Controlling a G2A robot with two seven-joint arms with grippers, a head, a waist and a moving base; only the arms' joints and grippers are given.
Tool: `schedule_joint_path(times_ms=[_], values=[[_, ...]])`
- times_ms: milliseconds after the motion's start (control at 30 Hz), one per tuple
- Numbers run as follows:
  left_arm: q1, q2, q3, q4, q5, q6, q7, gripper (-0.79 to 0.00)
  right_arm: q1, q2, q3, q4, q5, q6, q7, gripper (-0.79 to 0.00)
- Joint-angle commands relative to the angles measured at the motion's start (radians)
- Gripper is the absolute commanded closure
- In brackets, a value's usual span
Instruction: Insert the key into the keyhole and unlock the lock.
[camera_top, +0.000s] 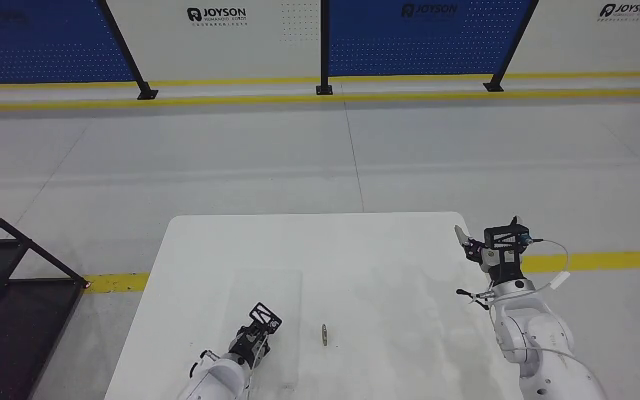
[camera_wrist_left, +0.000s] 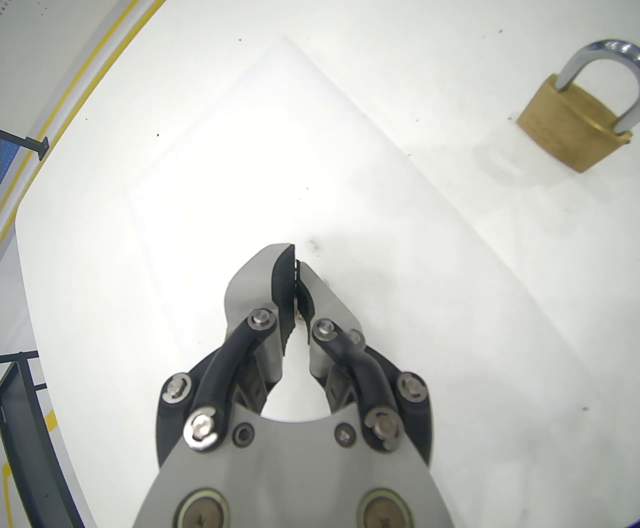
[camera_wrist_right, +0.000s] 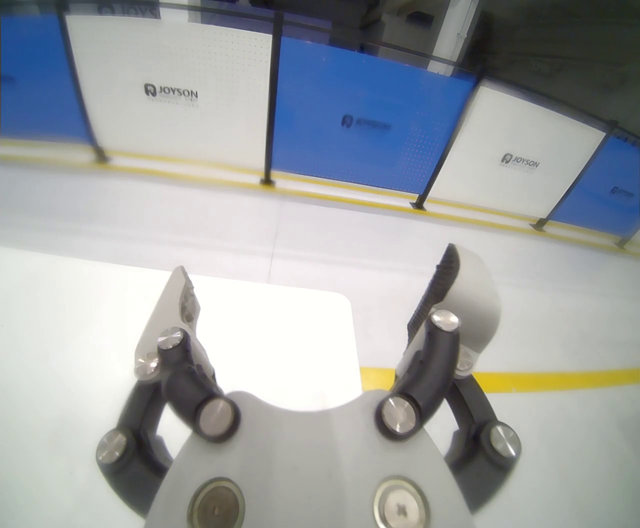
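White counter (camera_top: 400, 260) stretches wide on the far side of the brass lock (camera_top: 325, 334), which sits close to the near edge. The lock is just right of the left gripper (camera_top: 264, 320) and does not touch it. This gripper is closed and held low. The right gripper (camera_top: 490, 243) hangs wide open over the right edge.

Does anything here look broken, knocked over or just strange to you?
Nothing stands out. The brass padlock sits undamaged on the white table, shackle closed. The left gripper has its jaws shut near it; the right gripper is open by the table's corner.
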Motion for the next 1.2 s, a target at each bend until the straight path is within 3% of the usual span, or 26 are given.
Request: schedule_joint_path(times_ms=[0,533,900,1167], values=[[0.014,0.003,-0.011,-0.011,-0.005,-0.010,0.012,0.000,0.000,0.000,0.000,0.000,0.000,0.000,0.000,-0.785],[0.079,0.020,-0.131,-0.045,-0.176,-0.129,0.178,0.000,0.000,0.000,0.000,0.000,0.000,0.000,0.000,-0.785],[0.176,0.061,-0.320,-0.029,-0.259,-0.520,0.628,0.000,0.000,0.000,0.000,0.000,0.000,0.000,0.000,-0.785],[0.198,0.083,-0.392,0.002,-0.225,-0.700,0.890,0.000,-0.025,0.001,-0.007,-0.024,-0.056,-0.029,0.011,-0.785]])
